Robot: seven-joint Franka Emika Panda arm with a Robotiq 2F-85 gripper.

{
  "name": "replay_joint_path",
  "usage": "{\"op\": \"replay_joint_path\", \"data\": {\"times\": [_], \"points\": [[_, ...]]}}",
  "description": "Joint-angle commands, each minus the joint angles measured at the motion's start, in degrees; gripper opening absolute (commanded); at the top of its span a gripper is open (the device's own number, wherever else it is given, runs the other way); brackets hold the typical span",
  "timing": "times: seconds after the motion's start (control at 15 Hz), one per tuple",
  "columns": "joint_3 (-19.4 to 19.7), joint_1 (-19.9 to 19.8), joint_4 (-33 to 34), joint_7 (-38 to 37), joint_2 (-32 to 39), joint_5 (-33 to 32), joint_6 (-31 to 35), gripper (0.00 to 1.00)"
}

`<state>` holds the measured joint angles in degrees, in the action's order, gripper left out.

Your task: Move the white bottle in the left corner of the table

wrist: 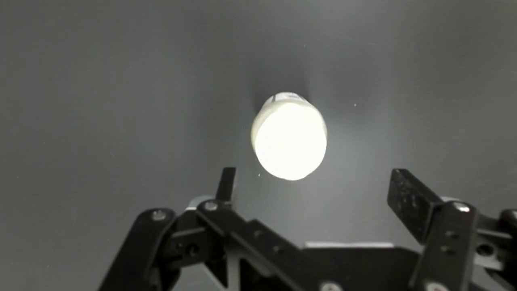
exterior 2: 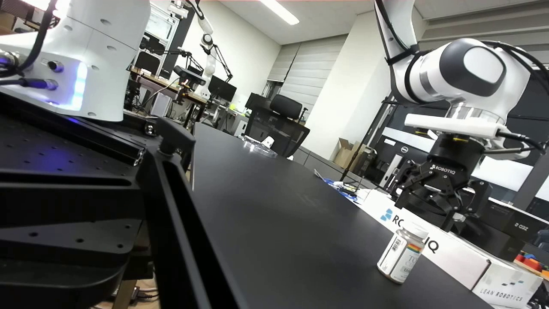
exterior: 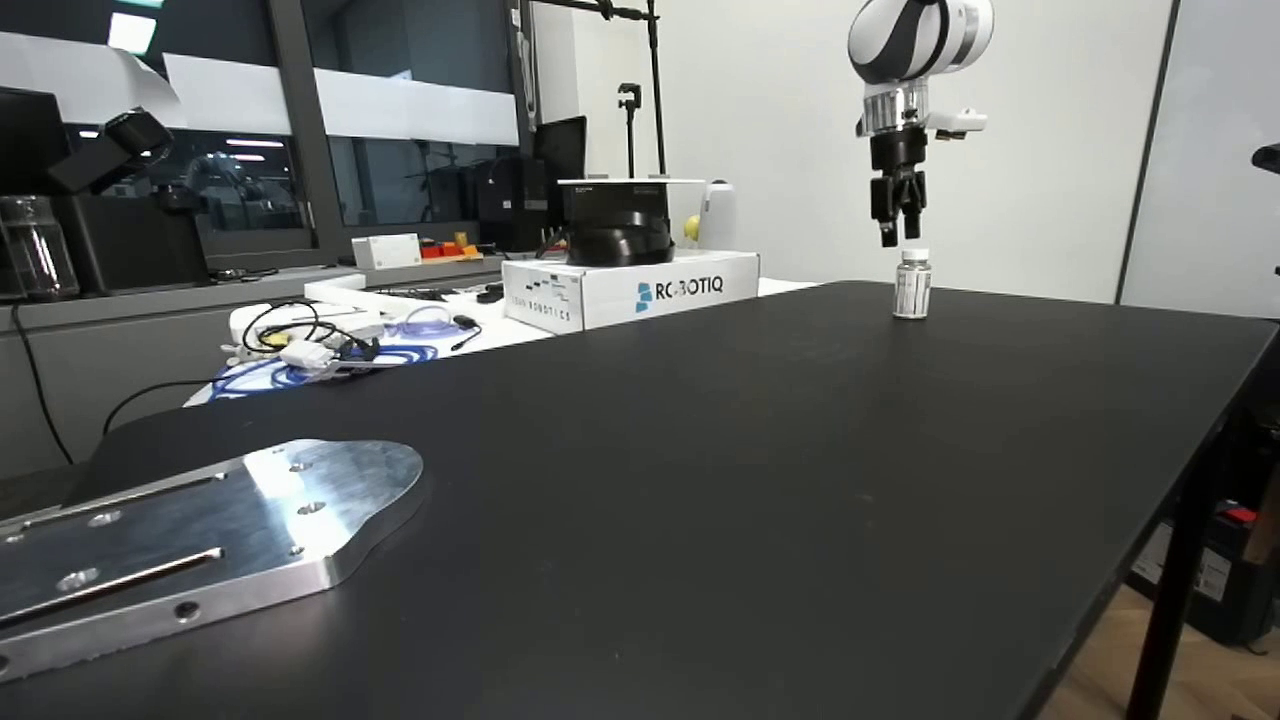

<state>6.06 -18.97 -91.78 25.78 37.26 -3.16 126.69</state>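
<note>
In an exterior view the bottle point(exterior: 911, 288) stands upright on the table point(exterior: 700, 500) near its far edge, below the gripper point(exterior: 900, 240); in an exterior view a box point(exterior 2: 456, 260) shows behind the bottle, and in the wrist view the fingers point(wrist: 412, 202) are spread wide, clear of the cap point(wrist: 291, 141).

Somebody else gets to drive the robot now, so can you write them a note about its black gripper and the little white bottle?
The black two-fingered gripper is open and holds nothing.
Below it, the small white cylindrical, white-capped bottle stands upright on the large matte-black table.
Done: gripper roughly over the bottle; bottle already grasped and let go.
Left: probably just back away from the bottle. The task mentions the left corner; I can't tell from the pictures which corner that is.
</note>
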Motion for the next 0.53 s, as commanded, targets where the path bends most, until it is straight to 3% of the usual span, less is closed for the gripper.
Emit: {"op": "replay_joint_path", "data": {"times": [0.0,0.27,0.33,0.47], "points": [[-0.7,1.5,-0.5,-1.4,-6.1,-0.3,-3.8,1.00],[0.1,4.8,-2.0,-2.3,-11.0,-3.3,-9.8,1.00],[-0.6,3.3,0.2,-0.3,-8.3,-1.5,-7.5,1.00],[-0.5,4.3,-0.4,-0.6,-9.9,-2.2,-9.7,1.00]]}}
